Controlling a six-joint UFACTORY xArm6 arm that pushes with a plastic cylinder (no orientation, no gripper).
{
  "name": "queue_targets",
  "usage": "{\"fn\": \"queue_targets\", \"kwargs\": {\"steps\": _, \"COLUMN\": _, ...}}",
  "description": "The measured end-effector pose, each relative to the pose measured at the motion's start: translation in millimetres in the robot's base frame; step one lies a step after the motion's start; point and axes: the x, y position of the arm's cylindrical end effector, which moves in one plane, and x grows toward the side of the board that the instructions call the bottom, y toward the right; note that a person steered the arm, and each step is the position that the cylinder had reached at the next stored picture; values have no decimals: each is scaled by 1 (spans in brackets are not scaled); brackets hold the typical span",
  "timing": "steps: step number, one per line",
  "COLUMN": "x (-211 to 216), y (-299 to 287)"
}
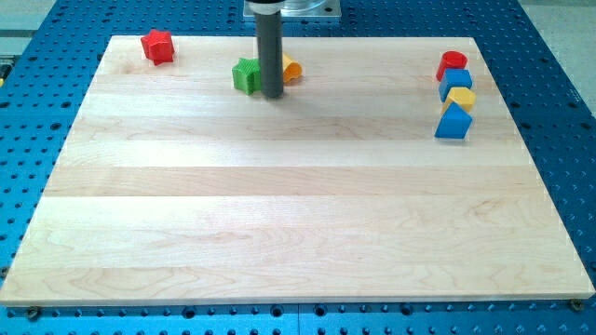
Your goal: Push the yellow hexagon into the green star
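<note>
Wooden board (298, 205): my tip (272, 95), clawless, stands between green star (245, 75) and yellow block (291, 69).

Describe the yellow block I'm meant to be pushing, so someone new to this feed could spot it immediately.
Start at the wooden board's far right, where red, blue and yellow blocks stand in a column. The yellow hexagon sits between the blue cube and the blue triangle. The other yellow block peeks out just to the dark rod's right, opposite the green star on its left.
</note>
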Motion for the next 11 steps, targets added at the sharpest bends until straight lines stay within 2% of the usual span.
{"fn": "queue_targets", "kwargs": {"steps": 1, "x": 2, "y": 106}}
{"fn": "queue_targets", "kwargs": {"steps": 2, "x": -25, "y": 232}}
{"fn": "queue_targets", "kwargs": {"steps": 3, "x": -82, "y": 276}}
{"fn": "queue_targets", "kwargs": {"steps": 5, "x": -124, "y": 304}}
{"fn": "queue_targets", "kwargs": {"steps": 8, "x": -124, "y": 323}}
{"fn": "queue_targets", "kwargs": {"steps": 9, "x": -115, "y": 320}}
{"fn": "queue_targets", "kwargs": {"steps": 10, "x": -82, "y": 328}}
{"fn": "queue_targets", "kwargs": {"steps": 11, "x": -28, "y": 319}}
